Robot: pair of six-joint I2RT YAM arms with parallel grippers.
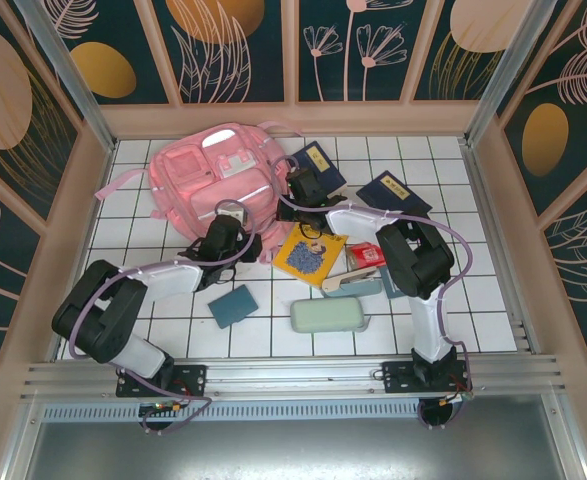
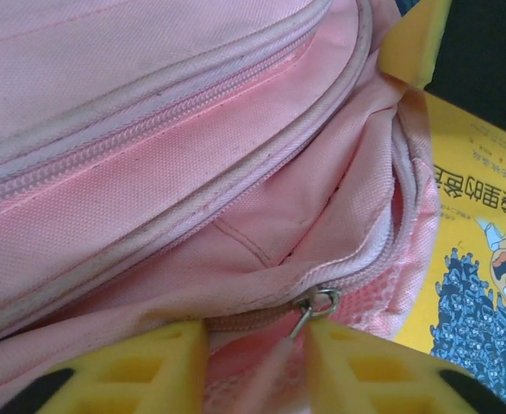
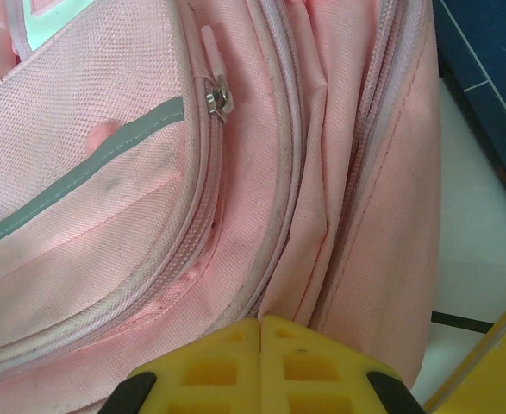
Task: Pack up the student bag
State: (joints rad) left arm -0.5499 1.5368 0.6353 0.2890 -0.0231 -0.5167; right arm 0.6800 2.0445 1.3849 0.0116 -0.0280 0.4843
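Right gripper point(image 3: 259, 323) shut against student bag point(image 3: 106, 216) side; left gripper point(image 2: 257, 335) part-open astride zip pull point(image 2: 315, 304); both arms stretched forward.

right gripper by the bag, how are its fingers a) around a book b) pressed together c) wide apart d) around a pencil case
b: in the right wrist view the right gripper has its two yellow fingers touching with no gap, tips against the pink bag.
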